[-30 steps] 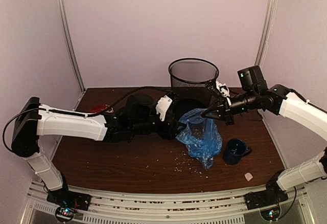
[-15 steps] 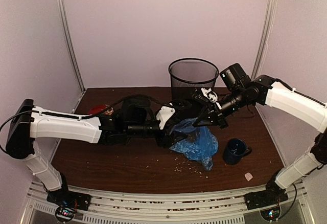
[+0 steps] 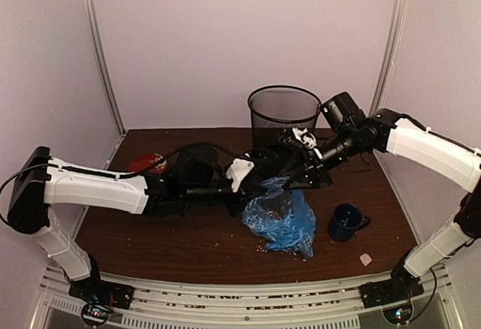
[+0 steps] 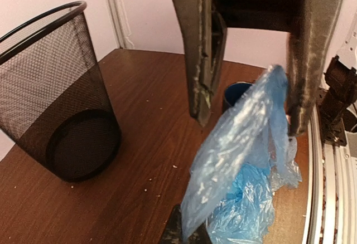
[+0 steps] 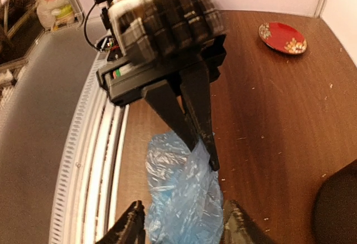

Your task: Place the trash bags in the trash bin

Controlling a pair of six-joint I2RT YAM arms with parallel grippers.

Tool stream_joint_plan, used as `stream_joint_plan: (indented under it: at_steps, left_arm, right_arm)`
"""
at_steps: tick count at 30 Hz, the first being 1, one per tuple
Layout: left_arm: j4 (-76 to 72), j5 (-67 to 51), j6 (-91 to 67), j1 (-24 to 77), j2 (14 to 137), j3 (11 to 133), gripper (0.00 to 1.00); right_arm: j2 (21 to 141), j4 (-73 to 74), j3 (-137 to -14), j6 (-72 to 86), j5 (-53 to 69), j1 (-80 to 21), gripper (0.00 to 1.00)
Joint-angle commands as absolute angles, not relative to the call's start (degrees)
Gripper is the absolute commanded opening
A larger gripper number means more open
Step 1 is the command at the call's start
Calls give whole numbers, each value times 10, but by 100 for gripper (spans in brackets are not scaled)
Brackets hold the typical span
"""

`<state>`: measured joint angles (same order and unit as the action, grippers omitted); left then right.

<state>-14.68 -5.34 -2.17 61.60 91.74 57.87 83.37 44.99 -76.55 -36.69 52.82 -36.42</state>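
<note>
The light-blue trash bag [image 3: 282, 220] hangs crumpled at the table's middle, its lower part resting on the wood. My left gripper [image 3: 264, 186] is shut on the bag's upper edge; in the left wrist view its own jaws [image 4: 187, 227] pinch the film [image 4: 240, 144]. My right gripper [image 3: 291, 181] stands open just right of it. Its fingers [image 5: 131, 227] straddle the bag [image 5: 184, 188] without pinching it, and the left gripper's shut fingers [image 5: 201, 121] show above. The black wire-mesh trash bin [image 3: 284, 111] stands upright behind both grippers, also seen in the left wrist view [image 4: 50, 99].
A dark blue mug [image 3: 346, 222] stands right of the bag. A red plate [image 3: 146, 164] lies at the back left, behind the left arm. Crumbs are scattered on the brown table [image 3: 188, 239], and a small pale scrap [image 3: 366, 259] lies near the front right.
My left gripper closed on the bag's top edge while the right gripper opened and let it go. The bag shifted left and sagged lower toward the table.
</note>
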Motion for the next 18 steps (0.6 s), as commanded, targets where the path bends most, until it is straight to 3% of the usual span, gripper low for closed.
stream_joint_plan:
  at_steps: [1,4,10,18]
  left_arm:
    - [-132,69,-100,610,879,580,0]
    - [-106,150,-188,602,857,566,0]
    - [-77,210,-326,581,834,523,0]
    - [-49,250,-389,563,829,499,0]
  right_arm:
    - [805,331,-707,-270,448,-360,58]
    - [786,322,-663,-267,423,-358,67]
    - [795,299,-612,-230,393,-359,71]
    - [879,238,-583,-185,368,-381,74]
